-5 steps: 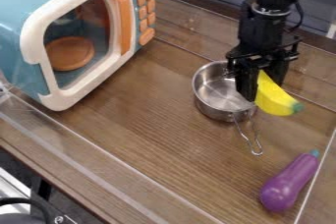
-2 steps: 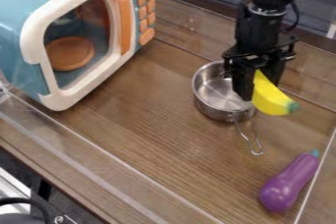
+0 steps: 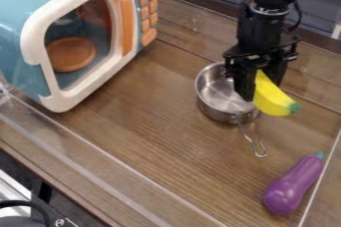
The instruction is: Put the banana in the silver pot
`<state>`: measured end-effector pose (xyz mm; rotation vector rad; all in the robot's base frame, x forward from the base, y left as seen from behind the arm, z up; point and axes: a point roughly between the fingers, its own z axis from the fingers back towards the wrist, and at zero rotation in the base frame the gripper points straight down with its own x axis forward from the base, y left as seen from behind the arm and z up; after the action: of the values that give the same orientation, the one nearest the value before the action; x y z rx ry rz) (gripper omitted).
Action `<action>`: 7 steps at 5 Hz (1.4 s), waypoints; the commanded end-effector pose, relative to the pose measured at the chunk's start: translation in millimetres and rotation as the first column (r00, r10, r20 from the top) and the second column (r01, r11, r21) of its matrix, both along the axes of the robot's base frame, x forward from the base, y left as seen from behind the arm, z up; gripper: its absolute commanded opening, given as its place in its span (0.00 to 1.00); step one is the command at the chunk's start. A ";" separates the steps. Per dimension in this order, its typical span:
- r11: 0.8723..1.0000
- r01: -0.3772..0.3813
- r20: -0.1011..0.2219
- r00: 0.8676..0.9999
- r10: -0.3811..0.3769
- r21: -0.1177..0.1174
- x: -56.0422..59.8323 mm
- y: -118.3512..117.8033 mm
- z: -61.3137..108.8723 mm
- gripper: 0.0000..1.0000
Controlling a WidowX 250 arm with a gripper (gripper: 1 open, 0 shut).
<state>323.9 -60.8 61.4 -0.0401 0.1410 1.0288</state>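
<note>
Yellow banana (image 3: 274, 96) gripped by pincer (image 3: 252, 80) at silver pot (image 3: 217, 94), purple eggplant (image 3: 292, 184) near, toy microwave (image 3: 83, 34) opposite

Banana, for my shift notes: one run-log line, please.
gripper: shut on banana | banana: over silver pot's right rim | placement: not done

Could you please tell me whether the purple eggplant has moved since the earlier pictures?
No, the eggplant lies in the same spot, below the silver pot's wire handle.
</note>
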 end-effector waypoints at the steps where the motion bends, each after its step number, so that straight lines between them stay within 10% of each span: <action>1: 1.000 -0.003 0.093 0.996 0.004 -0.007 6.3 5.7 31.8 0.00; 7: 0.999 0.030 0.089 0.996 -0.031 0.018 5.7 15.7 32.7 0.00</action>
<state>322.1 -48.9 61.3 -0.0101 0.1427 0.9895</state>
